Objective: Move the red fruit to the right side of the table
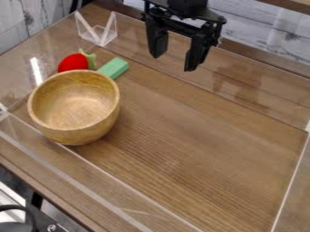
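The red fruit (75, 62) is small and lies on the brown wooden table (206, 127) near the left side, just behind the wooden bowl and touching the flat green block. My gripper (176, 50) hangs over the back of the table, up and to the right of the fruit and well apart from it. It points down with its two black fingers (157, 41) spread wide and nothing between them.
A round wooden bowl (75, 107) stands at the left, in front of the fruit. A flat green block (114, 68) lies beside the fruit. Clear acrylic walls (285, 195) ring the table edges. A clear folded piece (97, 32) stands at the back left.
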You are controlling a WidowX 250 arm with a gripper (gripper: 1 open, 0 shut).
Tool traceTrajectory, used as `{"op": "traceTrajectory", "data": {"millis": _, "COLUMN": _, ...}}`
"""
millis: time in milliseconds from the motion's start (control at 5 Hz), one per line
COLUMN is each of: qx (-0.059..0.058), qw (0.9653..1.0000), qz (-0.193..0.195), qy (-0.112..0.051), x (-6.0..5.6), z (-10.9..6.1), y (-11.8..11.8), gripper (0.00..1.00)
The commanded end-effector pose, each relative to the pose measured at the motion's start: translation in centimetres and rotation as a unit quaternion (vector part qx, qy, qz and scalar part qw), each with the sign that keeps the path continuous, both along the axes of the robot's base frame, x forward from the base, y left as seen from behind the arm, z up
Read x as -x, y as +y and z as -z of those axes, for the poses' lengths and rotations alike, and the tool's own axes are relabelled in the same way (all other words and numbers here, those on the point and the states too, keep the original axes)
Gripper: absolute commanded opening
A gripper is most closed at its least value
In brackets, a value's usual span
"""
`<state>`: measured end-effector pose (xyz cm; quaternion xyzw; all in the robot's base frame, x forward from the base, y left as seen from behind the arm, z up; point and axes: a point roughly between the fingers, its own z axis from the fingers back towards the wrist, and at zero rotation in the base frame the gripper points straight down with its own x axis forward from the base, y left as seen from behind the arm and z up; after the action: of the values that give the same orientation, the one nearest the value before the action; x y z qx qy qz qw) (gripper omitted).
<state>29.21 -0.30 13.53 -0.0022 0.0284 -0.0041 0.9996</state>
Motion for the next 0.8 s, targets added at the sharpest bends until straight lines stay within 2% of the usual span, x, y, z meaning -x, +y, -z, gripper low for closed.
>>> {"op": "traceTrajectory", "data": {"millis": 0, "qx": 0.002, "qw": 0.9998, "qz": -0.012, "qy": 0.015, "x": 0.1, "z": 1.2, "y": -0.8, "gripper": 1.00}}
{"op": "traceTrajectory", "data": {"millis": 200, "qx": 0.003, "qw": 0.9999, "qz": -0.014, "qy": 0.008, "x": 0.7, "z": 1.8, "y": 2.0, "gripper": 1.00}}
{"op": "traceTrajectory", "data": {"millis": 600, "qx": 0.004, "qw": 0.9979, "qz": -0.060, "qy": -0.022, "x": 1.4, "z": 1.9, "y": 8.4, "gripper": 1.00}}
